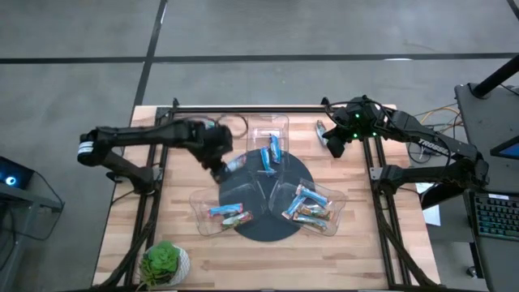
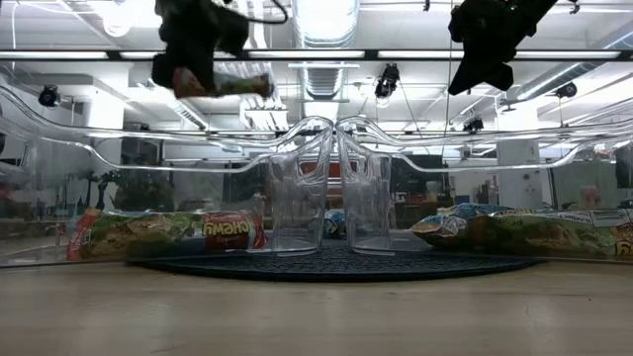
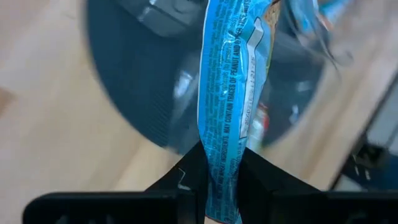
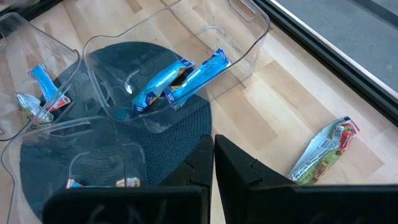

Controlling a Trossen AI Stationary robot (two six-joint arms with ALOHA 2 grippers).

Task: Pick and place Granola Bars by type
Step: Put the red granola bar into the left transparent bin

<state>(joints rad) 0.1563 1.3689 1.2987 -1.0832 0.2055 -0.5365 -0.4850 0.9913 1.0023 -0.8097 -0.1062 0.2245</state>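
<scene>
Scanning from the left: small potted plant (image 1: 165, 262) at the near-left corner of the wooden worktop (image 1: 381, 243). Left gripper (image 1: 220, 166) held high above the left edge of the round dark mat (image 1: 268, 231), jaws clamped on one end of a blue-wrapped bar (image 3: 231, 106); the bar sticks out from the jaws toward the trays.

Three clear trays on the mat. Near-left tray (image 1: 197, 212) holds two or three bars (image 1: 227, 213), blue and tan. Far middle tray (image 1: 285, 123) holds two blue bars (image 4: 180, 78) lying side by side, touching. Near-right tray (image 1: 338, 199) holds a heap of several bars (image 1: 306, 207), blue and tan mixed; exact count cannot be told.

Right of the far tray, one loose bar (image 4: 323, 149) with a silver-tan wrapper lies flat on bare wood, off the mat, near the far edge. Right gripper (image 1: 334, 143) hangs above the worktop just beside that bar, not touching it, jaws closed and holding nothing.

Laptop keyboard (image 1: 493, 217) on a side stand beyond the right edge.
</scene>
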